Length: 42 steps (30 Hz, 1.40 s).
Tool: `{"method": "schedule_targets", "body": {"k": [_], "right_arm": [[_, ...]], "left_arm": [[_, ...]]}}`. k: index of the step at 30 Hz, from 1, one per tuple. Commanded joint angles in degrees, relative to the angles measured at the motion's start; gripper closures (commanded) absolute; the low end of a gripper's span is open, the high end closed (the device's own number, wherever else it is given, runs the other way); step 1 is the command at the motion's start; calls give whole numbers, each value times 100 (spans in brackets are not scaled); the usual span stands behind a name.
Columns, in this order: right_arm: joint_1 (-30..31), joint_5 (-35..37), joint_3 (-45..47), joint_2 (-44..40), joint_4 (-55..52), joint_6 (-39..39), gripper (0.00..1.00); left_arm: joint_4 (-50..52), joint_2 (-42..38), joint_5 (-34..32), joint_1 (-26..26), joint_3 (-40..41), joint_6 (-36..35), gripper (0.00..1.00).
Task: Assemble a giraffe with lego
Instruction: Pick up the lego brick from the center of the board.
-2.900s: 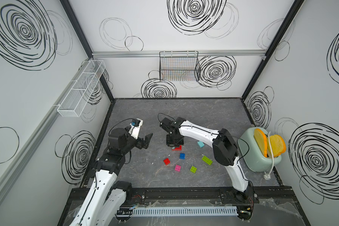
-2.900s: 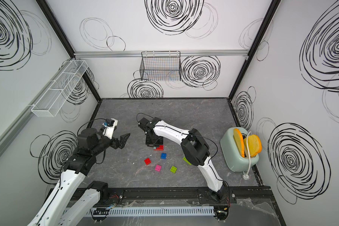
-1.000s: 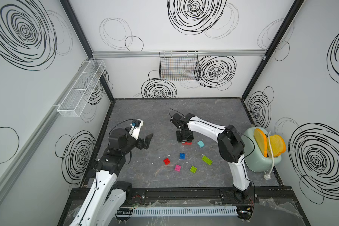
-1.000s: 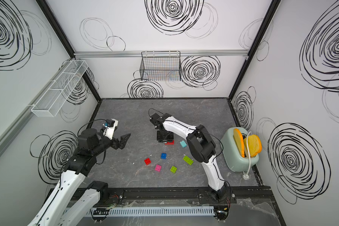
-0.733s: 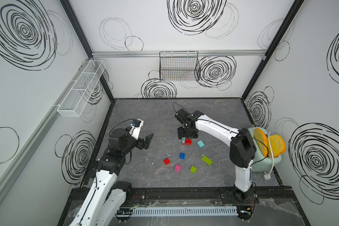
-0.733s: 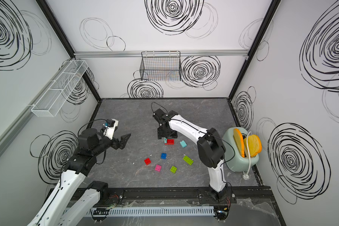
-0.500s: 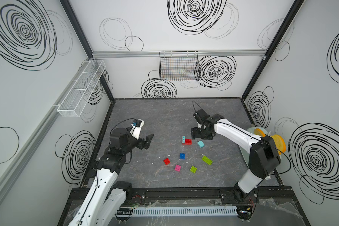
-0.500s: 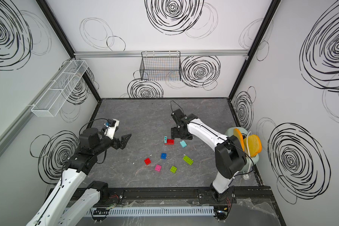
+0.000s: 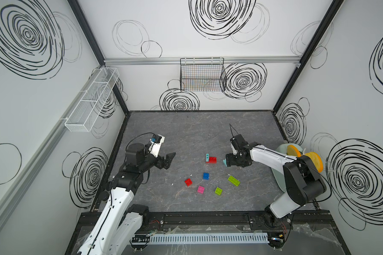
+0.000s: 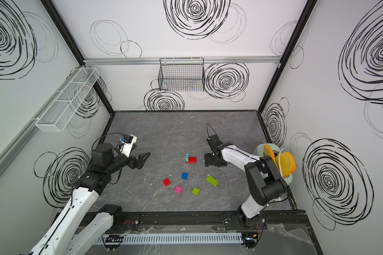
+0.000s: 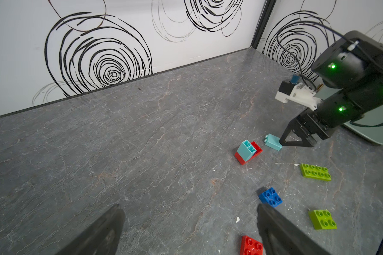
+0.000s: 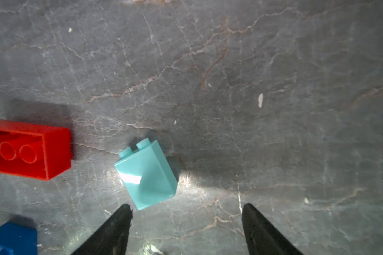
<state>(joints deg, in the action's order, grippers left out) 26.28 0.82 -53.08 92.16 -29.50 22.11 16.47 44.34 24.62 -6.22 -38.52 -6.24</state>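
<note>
No whole giraffe shows. The lego lies loose on the grey floor (image 9: 186, 136). A red brick (image 9: 212, 159) with a cyan brick (image 9: 207, 157) pressed onto it lies upside down. A loose cyan brick (image 12: 146, 174) lies just ahead of one finger of my right gripper (image 12: 185, 212), which is open and empty, low over the floor. Nearer the front lie a blue brick (image 9: 206, 176), a small red brick (image 9: 188, 182), a pink brick (image 9: 200, 189) and two lime bricks (image 9: 218, 191) (image 9: 234, 180). My left gripper (image 9: 168, 160) hangs open and empty, left of the bricks.
A pale green toaster (image 9: 280, 152) with yellow toast slices (image 9: 314, 160) stands at the right wall, behind my right arm. A black wire basket (image 9: 202, 76) hangs on the back wall. A white wire rack (image 9: 91, 99) is on the left wall.
My right gripper let go of the red brick with its cyan brick, swung right and now stands open by the loose cyan brick. The left arm barely moved.
</note>
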Motion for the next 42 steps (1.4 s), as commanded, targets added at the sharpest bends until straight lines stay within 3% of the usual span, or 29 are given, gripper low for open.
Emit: {"method": "schedule_targets", "body": {"k": [1,17,30,37,42], "right_arm": [[12,-186,128,-67,469,-229,20],[249,109,259,435,748,-672,34],[392,150,-18,812,750,-1050,34],[595,239,4,925,604,-1079,56],[727,403,57,809,463,-1024,57]], "left_arm": [[-332,14,203,83,98,-4,2],[-429,40,352,234,188,73,2],[-406,-14,373,218,208,27,2],[-414,-30,371,182,217,21,2],[-425,-49,403,178,225,33,2]]}}
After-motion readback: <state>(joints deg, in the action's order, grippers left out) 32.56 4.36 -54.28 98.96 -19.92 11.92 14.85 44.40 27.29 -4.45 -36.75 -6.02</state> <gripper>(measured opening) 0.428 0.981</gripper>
